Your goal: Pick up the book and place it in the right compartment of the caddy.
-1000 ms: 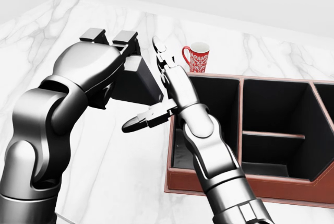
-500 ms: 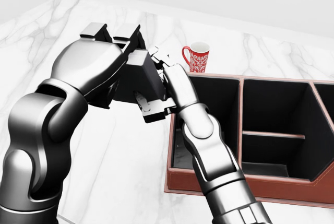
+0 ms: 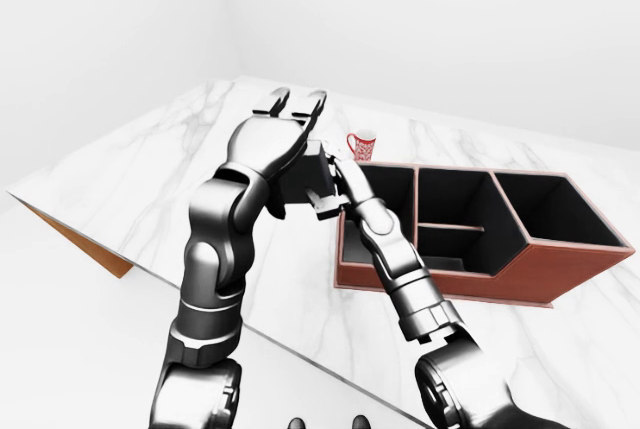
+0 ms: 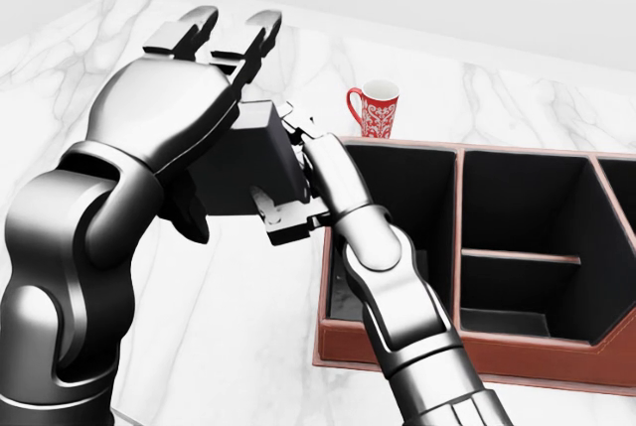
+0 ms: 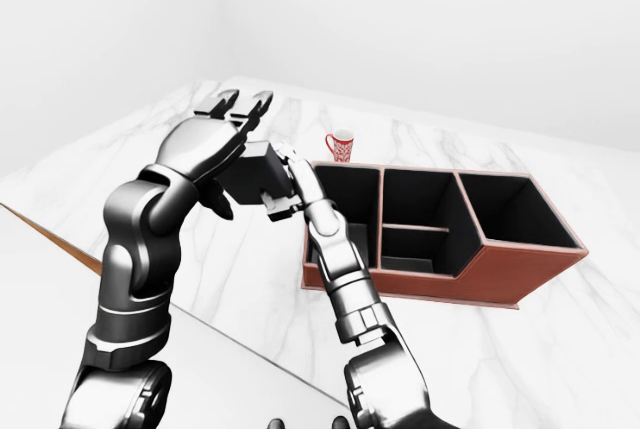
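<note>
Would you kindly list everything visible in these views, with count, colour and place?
book: one, dark grey to black, held above the counter between both hands, left of the caddy in the head view.
caddy: one, reddish-brown outside and black inside, several compartments, on the counter at right.
mug: one, red with white pattern, upright on the counter just beyond the caddy's left end.
counter: one, white marble with grey veins, orange-brown edge at left.
walls: plain white, top of each view.
left robot hand: one, silver and black, fingers spread, against the book's left side.
right robot hand: one, silver and black, fingers closed on the book's right side.
</note>
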Available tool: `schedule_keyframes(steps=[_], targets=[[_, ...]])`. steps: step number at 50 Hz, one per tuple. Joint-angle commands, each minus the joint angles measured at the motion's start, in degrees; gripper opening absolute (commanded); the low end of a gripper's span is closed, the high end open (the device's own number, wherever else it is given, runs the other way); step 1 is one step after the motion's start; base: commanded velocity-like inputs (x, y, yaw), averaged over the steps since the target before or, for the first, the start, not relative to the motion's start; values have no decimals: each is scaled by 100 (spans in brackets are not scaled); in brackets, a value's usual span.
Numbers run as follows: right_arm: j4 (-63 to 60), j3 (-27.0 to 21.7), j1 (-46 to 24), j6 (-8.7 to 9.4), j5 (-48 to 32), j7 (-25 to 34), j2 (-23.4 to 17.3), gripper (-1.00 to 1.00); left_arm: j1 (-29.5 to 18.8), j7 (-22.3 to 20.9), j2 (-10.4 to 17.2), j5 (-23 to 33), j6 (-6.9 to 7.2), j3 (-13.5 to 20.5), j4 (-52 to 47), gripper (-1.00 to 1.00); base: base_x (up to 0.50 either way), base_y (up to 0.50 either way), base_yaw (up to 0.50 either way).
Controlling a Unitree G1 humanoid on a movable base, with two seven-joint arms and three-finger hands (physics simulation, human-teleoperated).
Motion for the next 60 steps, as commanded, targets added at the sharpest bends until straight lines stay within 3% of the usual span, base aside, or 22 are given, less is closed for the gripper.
schedule_keyframes(steps=[1, 10, 14, 17, 18, 19, 21, 23, 24, 25, 30, 33, 37, 41, 44, 46, 48, 50, 53, 55, 57, 60], targets=[[-94, -69, -47, -9, 25, -42, 4, -100, -1, 0, -29, -6, 64, 9, -56, 100, 0, 0, 0], [350, -133, -113, -429, 41, -100, -63, -100, 162, 0, -97, -135, 162, -18, -299, 100, 0, 0, 0], [261, -234, -301, -173, 128, -85, -178, -100, 272, 0, -103, -149, 193, -25, -438, 100, 0, 0, 0], [617, -299, -325, -462, 250, -78, -207, -100, 315, 0, -105, -164, 220, -14, -512, 100, 0, 0, 0], [302, -367, -397, -35, 448, 24, -217, -100, 328, 0, -113, -182, 258, 7, -542, 100, 0, 0, 0], [616, -337, -367, -410, 388, -47, -251, -100, 319, 0, -106, -207, 306, 37, -562, 100, 0, 0, 0], [416, -330, -466, -129, 394, -60, -301, -100, 290, 0, -85, -245, 363, 56, -555, 100, 0, 0, 0], [854, -328, -434, -598, 367, -99, -302, -100, 292, 0, -63, -270, 397, 64, -555, 100, 0, 0, 0], [530, -341, -505, -218, 387, -79, -338, -100, 287, 0, -25, -180, 397, 75, -504, 100, 0, 0, 0], [725, -335, -446, -469, 371, -101, -332, -100, 276, 0, -21, -210, 397, 89, -468, 100, 0, 0, 0], [513, -358, -504, -197, 387, -105, -392, -100, 195, 0, 47, -315, 397, 148, -470, 100, 0, 0, 0], [987, -381, -485, -659, 350, -150, -412, -100, 144, 0, 80, -348, 397, 167, -499, 100, 0, 0, 0], [471, -396, -530, -169, 368, -127, -483, -100, 72, 0, 141, -420, 397, 222, -492, 100, 0, 0, 0], [721, -419, -501, -479, 326, -153, -531, -100, 27, 0, 229, -492, 397, 283, -419, 100, 0, 0, 0], [446, -456, -566, -156, 347, -132, -602, -100, -22, 0, 292, -547, 397, 336, -416, 100, 0, 0, 0], [750, -468, -499, -521, 333, -166, -612, -100, -77, 0, 330, -591, 397, 362, -395, 100, 0, 0, 0], [403, -473, -532, -147, 350, -135, -650, -100, -121, 0, 346, -657, 397, 375, -289, 100, 0, 0, 0], [662, -485, -426, -510, 314, -179, -672, -100, -143, 0, 346, -766, 397, 419, -270, 100, 0, 0, 0], [228, -540, -495, -30, 367, -135, -770, -100, -185, 0, 420, -919, 397, 477, -242, 100, 0, 0, 0], [447, -567, -431, -335, 362, -163, -814, -100, -230, 0, 469, -1097, 397, 566, -131, 100, 0, 0, 0], [95, -598, -528, 90, 400, -134, -884, -100, -232, 42, 511, -1255, 397, 583, -68, 100, 0, 0, 0], [110, -627, -554, 86, 425, -135, -939, -100, -179, 288, 554, -1475, 397, 558, 204, 100, 0, 0, 0]])
